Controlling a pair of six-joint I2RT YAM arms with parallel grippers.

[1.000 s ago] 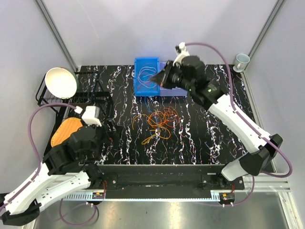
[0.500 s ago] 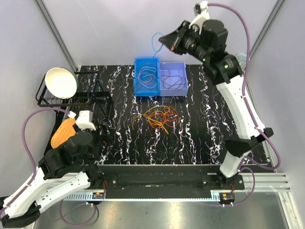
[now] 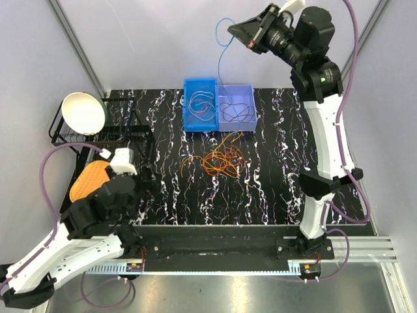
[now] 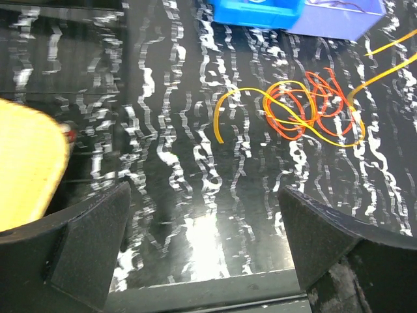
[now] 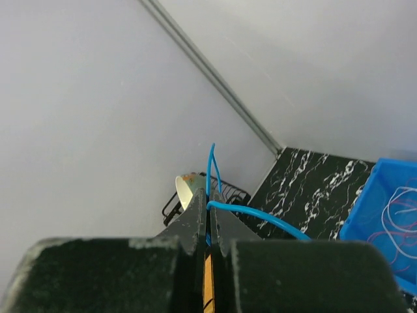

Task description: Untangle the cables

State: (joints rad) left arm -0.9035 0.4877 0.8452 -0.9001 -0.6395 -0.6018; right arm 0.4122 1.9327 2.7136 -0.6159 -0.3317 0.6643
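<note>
The right arm stands stretched tall above the far edge of the surface point(image 3: 273, 182), its fingers point(image 5: 210, 218) clenched tight on a thin blue cable point(image 5: 257, 215). The cable is pinched in a sharp bend at the tips. In the top view it hangs as a slack thread toward the bins, and whether its lower end touches them cannot be told. The left arm crouches low at the near left corner, wrist tilted over the glossy black, white-veined surface. Its fingers point(image 4: 203, 195) are released and spread wide, grasping nothing. The orange and red cables point(image 3: 219, 162) lie mid-surface in a loose heap of overlapping wiry curls. Behind them, side by side and touching, a bright blue plastic bin point(image 3: 201, 81) holds pale loops and a lavender bin point(image 3: 238, 86) holds dark ones.
</note>
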